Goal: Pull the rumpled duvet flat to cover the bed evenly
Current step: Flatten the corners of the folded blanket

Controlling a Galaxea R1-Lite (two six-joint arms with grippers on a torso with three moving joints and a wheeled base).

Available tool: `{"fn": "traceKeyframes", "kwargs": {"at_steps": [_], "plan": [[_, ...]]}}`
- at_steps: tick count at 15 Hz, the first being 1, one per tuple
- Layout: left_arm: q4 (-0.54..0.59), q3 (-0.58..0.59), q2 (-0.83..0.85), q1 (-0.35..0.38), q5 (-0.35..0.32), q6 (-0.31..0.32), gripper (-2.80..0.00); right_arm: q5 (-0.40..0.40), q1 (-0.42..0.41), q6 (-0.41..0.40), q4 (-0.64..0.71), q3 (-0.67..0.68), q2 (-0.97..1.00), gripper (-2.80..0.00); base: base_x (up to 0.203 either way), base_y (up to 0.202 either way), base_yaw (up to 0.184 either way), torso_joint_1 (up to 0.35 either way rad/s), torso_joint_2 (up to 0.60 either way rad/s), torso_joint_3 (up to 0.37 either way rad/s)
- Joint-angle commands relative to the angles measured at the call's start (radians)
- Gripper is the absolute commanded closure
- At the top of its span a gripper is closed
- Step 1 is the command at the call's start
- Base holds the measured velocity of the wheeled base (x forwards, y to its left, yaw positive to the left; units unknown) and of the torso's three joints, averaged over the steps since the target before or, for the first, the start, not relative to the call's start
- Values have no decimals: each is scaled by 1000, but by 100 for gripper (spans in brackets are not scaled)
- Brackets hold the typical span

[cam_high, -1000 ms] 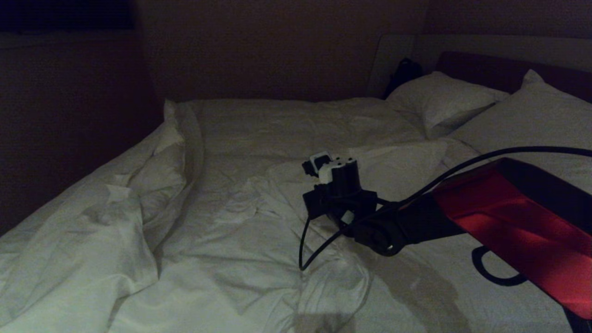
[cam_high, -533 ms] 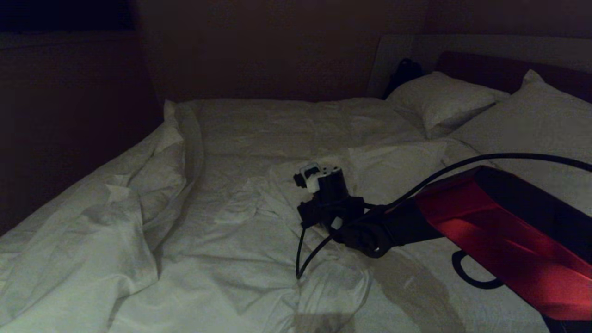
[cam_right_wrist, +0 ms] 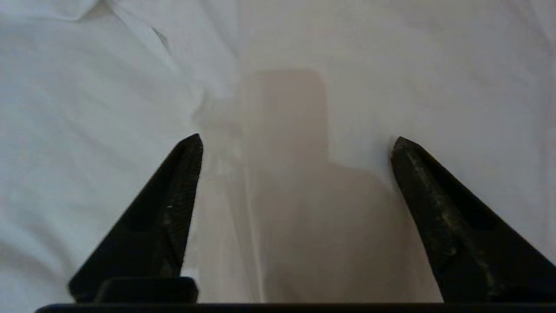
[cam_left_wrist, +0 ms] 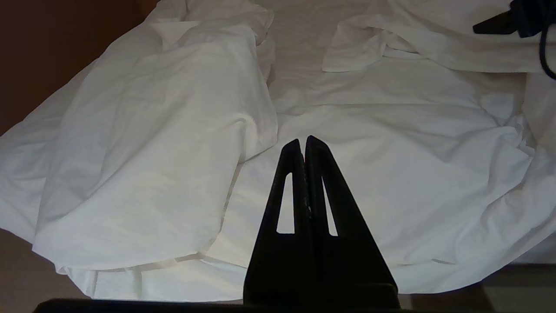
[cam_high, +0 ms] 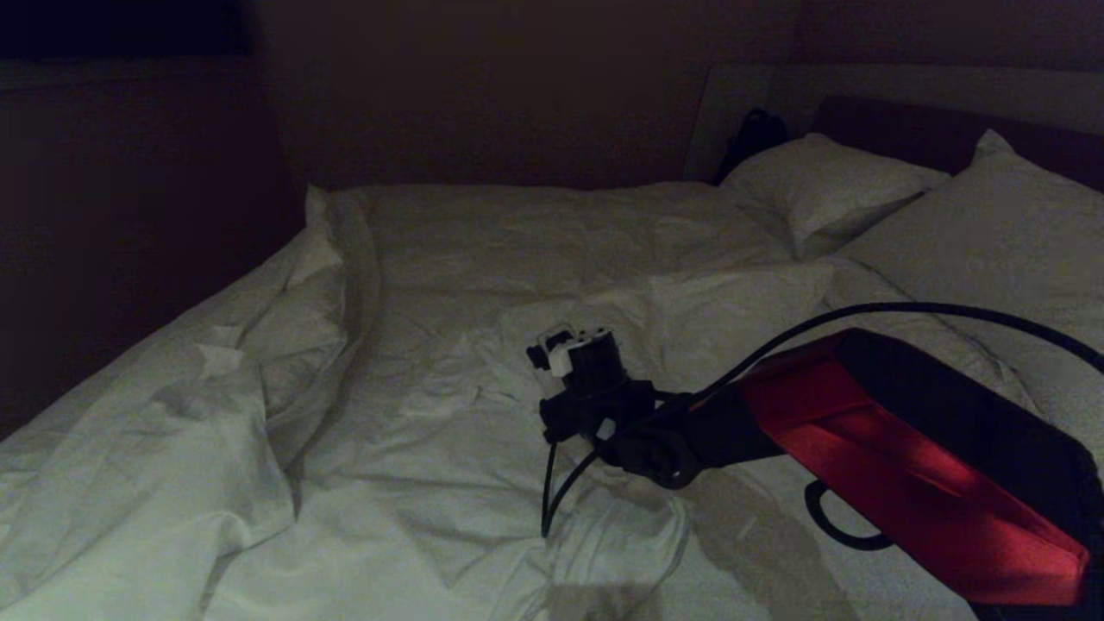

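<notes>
The big white duvet (cam_high: 448,345) lies rumpled on the bed (cam_high: 742,103). It is bunched up in a thick heap along the left side, and a folded-over flap sits in the middle. Two white pillows (cam_high: 819,194) lean at the dark headboard on the far right.

The right hand (cam_right_wrist: 295,143) is over the middle of the duvet, just by the folded flap. A second ago its two fingers were shut. Now they stand wide apart, with only bare white cloth and the hand's own shadow between them. It holds nothing. In the head view the red right arm (cam_high: 897,466) has slid toward the left and a bit lower than before, and the hand went with it. The black cable (cam_high: 862,312) still loops over the arm.

The duvet looks the same as before. The heap on the left and the flap have not moved.

The left hand (cam_left_wrist: 305,143) is parked near the foot of the bed, above the duvet's edge. Its fingers are pressed tight together and hold nothing.
</notes>
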Motion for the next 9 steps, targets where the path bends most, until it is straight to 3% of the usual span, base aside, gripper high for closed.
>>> {"fn": "traceKeyframes", "kwargs": {"at_steps": [1, 9], "plan": [[0, 0, 0, 0, 0, 1, 0, -7, -1, -14, 2, -54, 48, -280, 0, 0, 0, 0, 0, 0], [0, 0, 0, 0, 0, 1, 0, -17, -82, -12, 25, -161, 141, -280, 0, 0, 0, 0, 0, 0]]}}
